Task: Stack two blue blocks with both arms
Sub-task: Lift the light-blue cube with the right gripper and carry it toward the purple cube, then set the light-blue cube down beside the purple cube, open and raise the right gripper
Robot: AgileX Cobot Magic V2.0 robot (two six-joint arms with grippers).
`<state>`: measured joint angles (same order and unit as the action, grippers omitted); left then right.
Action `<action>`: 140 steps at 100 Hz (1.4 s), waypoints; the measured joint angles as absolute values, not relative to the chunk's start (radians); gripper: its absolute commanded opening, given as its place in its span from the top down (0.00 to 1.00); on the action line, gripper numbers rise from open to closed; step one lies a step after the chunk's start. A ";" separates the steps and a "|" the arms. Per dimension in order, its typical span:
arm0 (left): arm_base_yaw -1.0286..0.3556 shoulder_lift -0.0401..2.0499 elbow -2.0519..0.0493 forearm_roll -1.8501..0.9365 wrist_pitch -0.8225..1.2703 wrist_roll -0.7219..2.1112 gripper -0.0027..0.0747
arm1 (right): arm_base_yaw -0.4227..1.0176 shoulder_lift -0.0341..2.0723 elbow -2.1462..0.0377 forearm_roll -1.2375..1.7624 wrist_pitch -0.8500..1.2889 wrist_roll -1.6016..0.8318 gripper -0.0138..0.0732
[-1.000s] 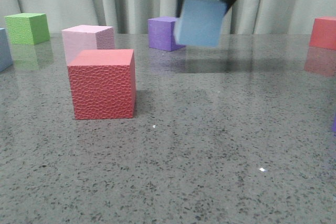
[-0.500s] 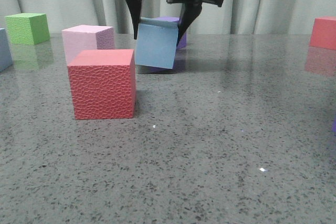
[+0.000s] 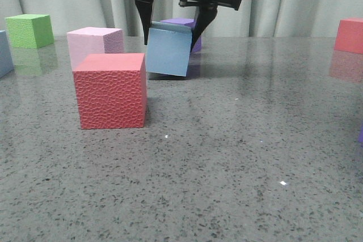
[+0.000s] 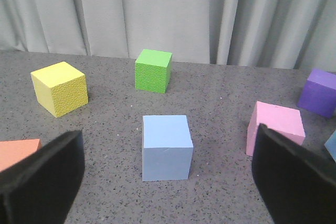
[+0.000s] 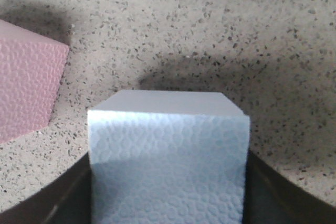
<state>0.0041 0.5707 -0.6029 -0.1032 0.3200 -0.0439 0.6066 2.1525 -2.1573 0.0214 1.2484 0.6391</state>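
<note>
One blue block [image 3: 168,51] hangs slightly tilted, low over the grey table [image 3: 227,157], in front of the purple cube. My right gripper [image 3: 170,41] is shut on it from above. In the right wrist view the same block [image 5: 168,156] fills the space between the dark fingers [image 5: 63,198]. The other blue block [image 4: 166,145] stands alone on the table; in the front view it shows only as a sliver at the left edge [image 3: 4,54]. My left gripper [image 4: 168,148] is open, its fingers [image 4: 47,177] wide apart and short of this block, touching nothing.
A red bumpy cube [image 3: 110,90] stands near the front, left of the held block, with a pink cube [image 3: 93,43] behind it. A green cube [image 3: 29,30], a purple cube [image 3: 180,25] and a red cube [image 3: 349,35] line the back. A yellow cube [image 4: 59,87] and an orange cube [image 4: 18,150] show in the left wrist view.
My right gripper carried the blue block left and down from high at the centre to low over the table. In the last half second it barely moved.
</note>
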 measured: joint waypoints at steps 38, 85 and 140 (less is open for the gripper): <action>0.004 0.571 -0.603 -0.105 0.312 -0.044 0.16 | 0.607 2.152 -2.157 0.021 1.248 0.639 0.24; 0.004 0.571 -0.605 -0.108 0.312 -0.044 0.16 | 0.607 2.152 -2.188 0.030 1.248 0.639 0.22; 0.004 0.571 -0.645 -0.114 0.335 -0.044 0.16 | 0.607 2.022 -2.205 -0.037 1.252 0.573 0.22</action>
<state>0.0041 0.5707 -0.6446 -0.1139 0.3349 -0.0439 0.6066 2.0222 -2.2049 -0.0370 1.2521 0.5729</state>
